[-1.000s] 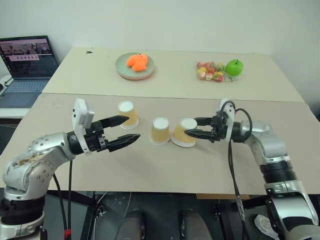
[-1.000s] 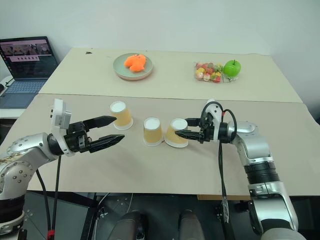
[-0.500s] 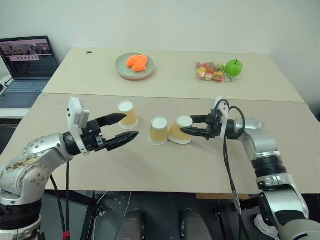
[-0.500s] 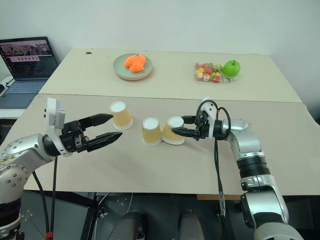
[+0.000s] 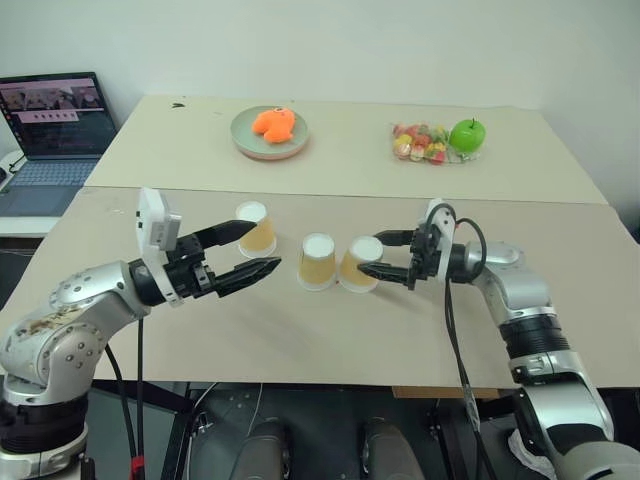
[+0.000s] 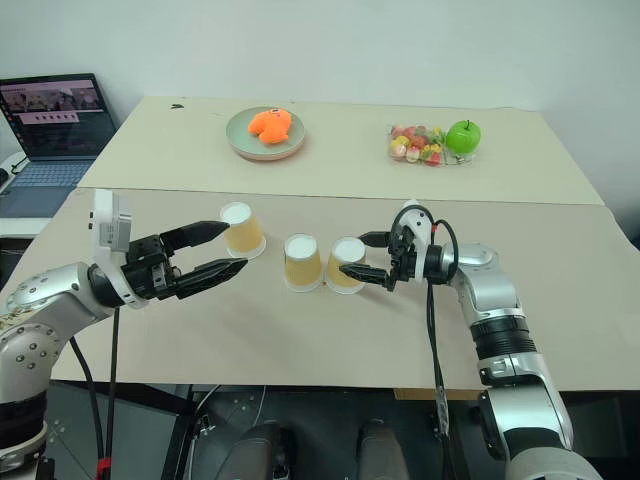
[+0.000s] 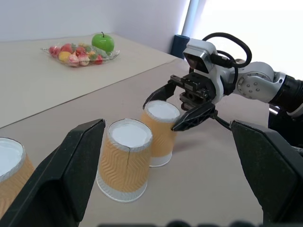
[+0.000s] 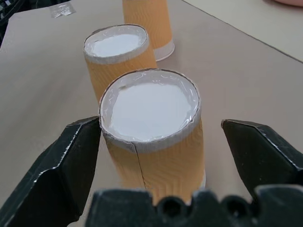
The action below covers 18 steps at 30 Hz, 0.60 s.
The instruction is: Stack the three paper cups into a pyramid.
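Right gripper (image 5: 385, 256) spread wide around upright cup (image 5: 359, 264) (no grip); left gripper (image 5: 252, 248) agape, empty.

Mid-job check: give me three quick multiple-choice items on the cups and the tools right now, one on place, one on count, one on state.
1. Where does the right tool stand?
A. around the right-hand cup
B. over the plate
C. beside the apple

2. How many paper cups stand upside down on the table?
A. one
B. two
C. three

3. How is the right tool?
A. shut on the cup
C. shut beside it
B. open, fingers on either side of the cup

Answers:
1 A, its fingers flank that cup.
2 C, the left cup, middle cup and right-hand cup all stand white base up.
3 B, a gap shows on the right side in the right wrist view.
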Each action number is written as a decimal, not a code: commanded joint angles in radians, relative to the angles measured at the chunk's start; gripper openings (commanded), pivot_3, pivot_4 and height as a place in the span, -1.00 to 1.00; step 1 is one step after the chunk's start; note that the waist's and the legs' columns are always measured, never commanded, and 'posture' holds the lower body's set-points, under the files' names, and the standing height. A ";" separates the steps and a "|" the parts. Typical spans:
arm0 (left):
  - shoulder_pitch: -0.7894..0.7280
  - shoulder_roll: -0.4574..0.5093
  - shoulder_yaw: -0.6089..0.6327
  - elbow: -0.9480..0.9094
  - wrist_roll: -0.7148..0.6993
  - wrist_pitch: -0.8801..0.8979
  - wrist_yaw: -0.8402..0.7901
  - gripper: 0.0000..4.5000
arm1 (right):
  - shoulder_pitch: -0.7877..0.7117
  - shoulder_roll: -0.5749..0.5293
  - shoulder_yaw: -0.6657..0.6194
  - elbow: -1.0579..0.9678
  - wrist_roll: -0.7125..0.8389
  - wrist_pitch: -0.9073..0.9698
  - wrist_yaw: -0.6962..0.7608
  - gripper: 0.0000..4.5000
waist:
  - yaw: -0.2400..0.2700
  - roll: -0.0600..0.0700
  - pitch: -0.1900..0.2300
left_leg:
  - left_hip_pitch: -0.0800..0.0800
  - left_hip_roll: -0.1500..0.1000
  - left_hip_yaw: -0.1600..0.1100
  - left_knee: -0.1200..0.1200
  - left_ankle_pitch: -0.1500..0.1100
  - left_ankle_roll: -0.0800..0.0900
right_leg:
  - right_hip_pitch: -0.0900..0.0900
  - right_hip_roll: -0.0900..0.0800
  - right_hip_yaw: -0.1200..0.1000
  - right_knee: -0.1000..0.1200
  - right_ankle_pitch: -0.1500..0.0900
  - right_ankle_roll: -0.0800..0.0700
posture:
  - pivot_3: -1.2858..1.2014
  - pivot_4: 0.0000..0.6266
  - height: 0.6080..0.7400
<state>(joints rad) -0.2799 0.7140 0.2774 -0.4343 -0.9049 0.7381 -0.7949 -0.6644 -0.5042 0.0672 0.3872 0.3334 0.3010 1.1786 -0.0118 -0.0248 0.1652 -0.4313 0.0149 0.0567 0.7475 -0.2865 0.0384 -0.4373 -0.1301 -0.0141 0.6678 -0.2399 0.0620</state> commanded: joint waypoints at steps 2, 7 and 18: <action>-0.032 -0.014 -0.001 0.018 -0.004 -0.029 -0.010 1.00 | 0.009 -0.021 -0.024 -0.069 0.031 0.058 0.011 0.99 | -0.001 0.000 0.000 | 0.000 0.000 0.000 0.000 0.000 0.000 | 0.000 0.000 0.000 0.000 0.000 0.000 | 0.03 -0.52 0.03; -0.060 -0.042 -0.009 0.069 -0.015 -0.025 -0.019 1.00 | 0.016 -0.065 -0.074 -0.113 0.079 0.131 0.024 0.99 | 0.000 0.000 0.000 | 0.000 0.000 0.000 0.000 0.000 0.000 | 0.000 0.000 0.000 0.000 0.000 0.000 | 0.03 -0.52 0.03; -0.117 -0.081 0.062 0.184 0.002 -0.043 0.090 1.00 | 0.150 -0.253 -0.228 -0.297 0.167 0.192 0.028 0.99 | 0.003 0.000 0.000 | 0.000 0.000 0.000 0.000 -0.001 0.001 | 0.000 0.000 0.000 -0.001 0.000 0.000 | 0.03 -0.52 0.03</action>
<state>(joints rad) -0.3819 0.6359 0.3052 -0.2490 -0.9237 0.7322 -0.7391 -0.5228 -0.7311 -0.1149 0.1908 0.4561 0.4910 1.2059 -0.0084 -0.0250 0.1652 -0.4313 0.0148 0.0570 0.7473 -0.2871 0.0394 -0.4372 -0.1302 -0.0141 0.6672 -0.2399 0.0621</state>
